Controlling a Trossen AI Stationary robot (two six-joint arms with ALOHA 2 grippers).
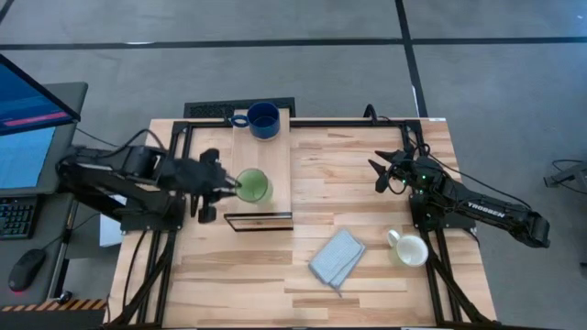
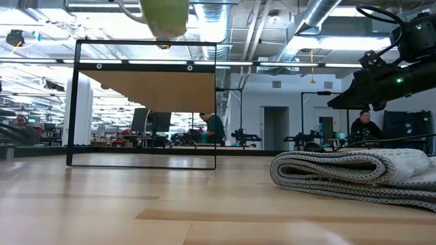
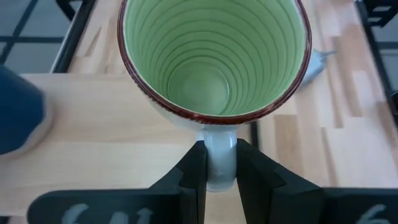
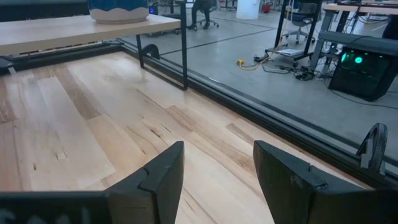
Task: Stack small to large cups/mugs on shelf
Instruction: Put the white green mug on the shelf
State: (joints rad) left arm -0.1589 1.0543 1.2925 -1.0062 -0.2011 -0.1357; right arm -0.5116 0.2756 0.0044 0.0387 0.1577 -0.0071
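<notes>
One mug, the green (image 3: 214, 59), was gripped by its handle in the left gripper (image 3: 217, 171), above the shelf (image 1: 275, 156) near its open end. Blue mug (image 1: 263, 120) sat at the far end. Green probably needed lowering onto the shelf before release. Right gripper (image 4: 217, 171) idled, jaws apart.

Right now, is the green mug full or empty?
Empty. The left wrist view looks straight into the green mug, showing its bare ringed bottom. The left gripper pinches its handle.
</notes>
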